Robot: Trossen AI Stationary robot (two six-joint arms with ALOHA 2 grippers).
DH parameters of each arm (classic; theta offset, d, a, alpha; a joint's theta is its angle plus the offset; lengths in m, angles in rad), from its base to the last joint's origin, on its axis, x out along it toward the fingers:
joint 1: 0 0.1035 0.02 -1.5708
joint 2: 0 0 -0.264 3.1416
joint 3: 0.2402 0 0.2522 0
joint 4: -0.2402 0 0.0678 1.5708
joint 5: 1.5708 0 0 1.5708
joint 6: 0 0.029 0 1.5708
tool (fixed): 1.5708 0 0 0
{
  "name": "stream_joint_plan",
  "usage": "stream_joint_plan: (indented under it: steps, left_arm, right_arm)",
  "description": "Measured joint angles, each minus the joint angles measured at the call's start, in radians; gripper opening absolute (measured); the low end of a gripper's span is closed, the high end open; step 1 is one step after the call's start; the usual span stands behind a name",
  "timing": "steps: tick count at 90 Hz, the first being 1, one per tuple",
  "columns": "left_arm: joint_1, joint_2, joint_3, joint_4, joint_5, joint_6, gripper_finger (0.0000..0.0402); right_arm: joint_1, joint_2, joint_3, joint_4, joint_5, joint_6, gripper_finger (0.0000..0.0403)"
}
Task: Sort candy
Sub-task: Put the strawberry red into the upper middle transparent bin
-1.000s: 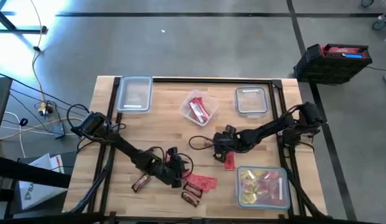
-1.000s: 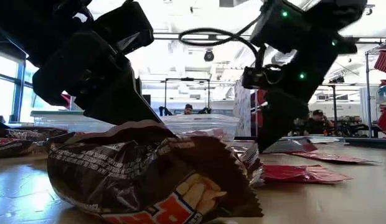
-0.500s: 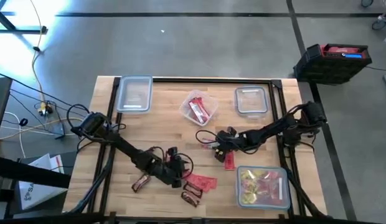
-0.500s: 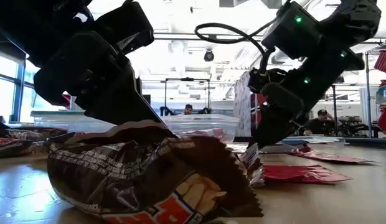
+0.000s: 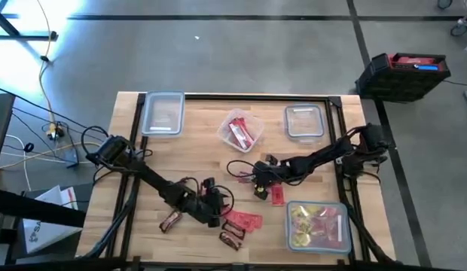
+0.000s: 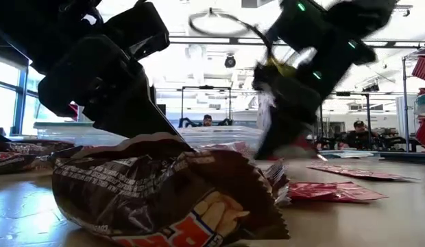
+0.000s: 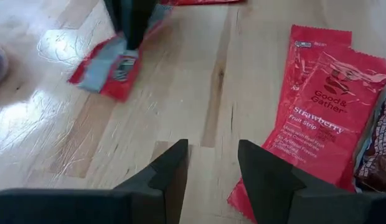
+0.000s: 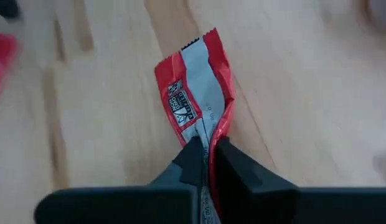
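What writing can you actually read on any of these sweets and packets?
"Good & Gather", "Strawberry", "Fruit Strip": on the red packet lying by the left claw.
Small print below that: too small to read.
Label on the red wrapper pinched in the right claw: blurred.
Print on the brown wrapper: unreadable.

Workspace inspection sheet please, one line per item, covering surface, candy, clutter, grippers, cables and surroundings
Surface: wooden table, dark frame at its edges.
Job's things: red packet pinched by the right gripper; red strawberry strips and brown bars near the front edge; red candy in the middle container; yellow and pink candy in the front-right container.
Clutter: two more clear containers at the back, contents unclear.
Grippers: left gripper open, low over bare wood; right gripper shut on the packet.
Cables: loops along both arms; loose cables on the floor left.
Surroundings: concrete floor; black bin; people beyond the table.
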Motion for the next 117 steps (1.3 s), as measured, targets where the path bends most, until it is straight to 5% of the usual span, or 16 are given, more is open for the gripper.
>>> stream_joint_plan:
  steps: [17,38,63,93,117]
  left_arm:
    - [0.0,0.0,0.0,0.0,-0.001,0.0,0.0126]
    - [0.0,0.0,0.0,0.0,-0.001,-0.001,0.0126]
    - [0.0,0.0,0.0,0.0,-0.002,0.0,0.0126]
    - [0.0,0.0,0.001,-0.001,-0.006,0.0,0.0126]
    - [0.0,0.0,0.001,-0.002,-0.009,-0.004,0.0126]
  right_arm:
    - [-0.078,-0.002,0.182,-0.09,0.118,-0.02,0.0001]
    - [-0.262,-0.005,0.252,-0.105,0.263,0.281,0.0]
    - [-0.361,0.085,0.254,-0.001,0.173,0.44,0.0027]
    - [-0.382,0.126,0.254,0.017,0.144,0.445,0.0123]
    - [-0.376,0.029,0.254,-0.036,-0.075,0.265,0.0157]
